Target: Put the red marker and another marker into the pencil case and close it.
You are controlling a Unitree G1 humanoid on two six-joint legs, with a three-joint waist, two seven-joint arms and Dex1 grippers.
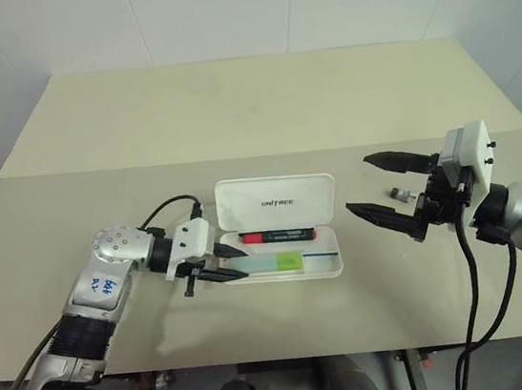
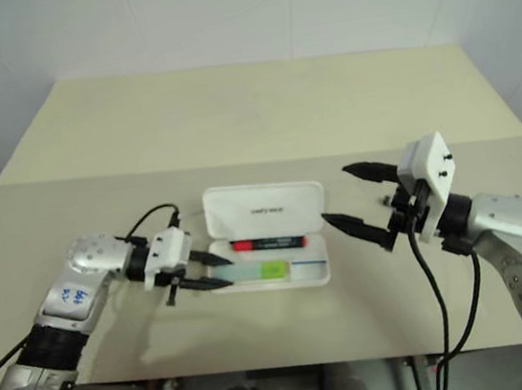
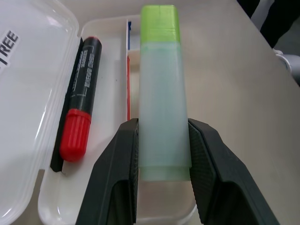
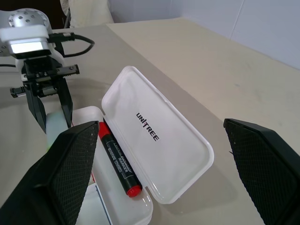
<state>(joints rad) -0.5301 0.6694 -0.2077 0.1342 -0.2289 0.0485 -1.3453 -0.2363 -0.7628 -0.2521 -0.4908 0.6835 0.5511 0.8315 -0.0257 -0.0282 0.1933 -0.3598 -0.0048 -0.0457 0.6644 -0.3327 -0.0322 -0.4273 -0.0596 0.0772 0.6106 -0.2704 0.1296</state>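
The white pencil case lies open in the middle of the table, its lettered lid leaning back. The red marker lies in the case's tray along the hinge side, red cap toward my left arm. My left gripper is shut on the tail end of another marker, pale bluish with a lime-green cap, and holds it lengthwise over the tray's front half. I cannot tell whether that marker touches the tray floor. To the right of the case, above the table, my right gripper stands wide open and holds nothing.
A small dark object lies on the table just behind my right gripper. The beige table stretches back to a white wall. Thin red and blue stripes run along the tray floor between the two markers.
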